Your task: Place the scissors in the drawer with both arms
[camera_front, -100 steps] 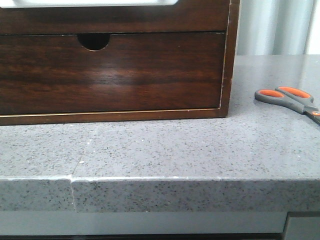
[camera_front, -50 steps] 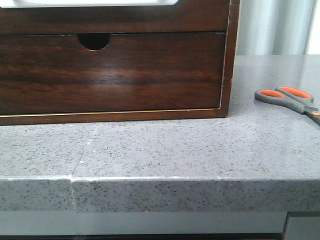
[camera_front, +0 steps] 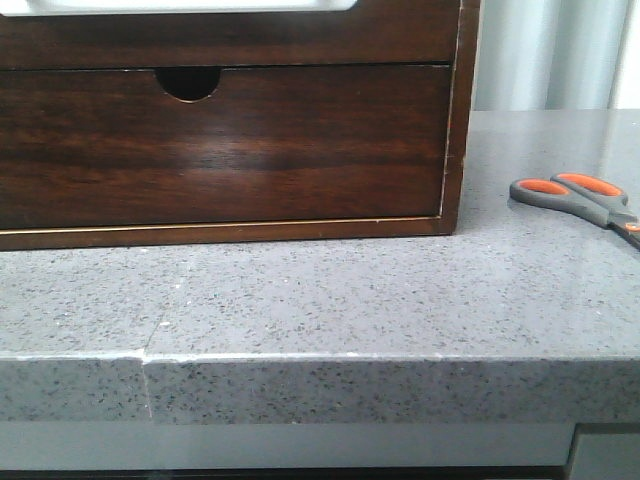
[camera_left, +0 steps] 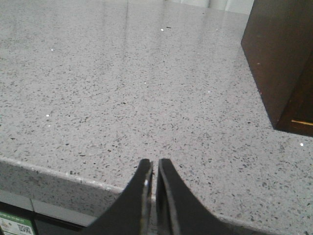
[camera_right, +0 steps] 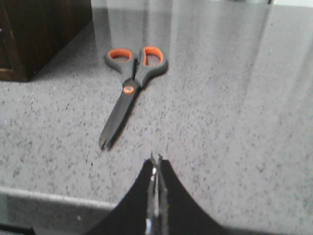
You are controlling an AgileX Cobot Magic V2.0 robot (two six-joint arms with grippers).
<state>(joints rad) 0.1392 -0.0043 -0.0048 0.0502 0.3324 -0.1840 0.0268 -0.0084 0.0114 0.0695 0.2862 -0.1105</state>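
Scissors (camera_right: pixel 131 83): flat on the counter (camera_front: pixel 330 290), right of the cabinet (camera_front: pixel 459 120), blades closed.
Drawer (camera_front: pixel 230 38): top one, I judge it closed.
Left gripper (camera_left: pixel 152 171): pressed together, empty.
Right gripper (camera_right: pixel 156 169): pressed together, empty.
My plan: spread right first, pinch near the pivot.

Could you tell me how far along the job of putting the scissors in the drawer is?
Nothing looks done. The scissors lie closed on the countertop, right of the cabinet, untouched. Both the left gripper and right gripper are shut and empty. The drawer appears shut; opening it, grasping and placing remain.
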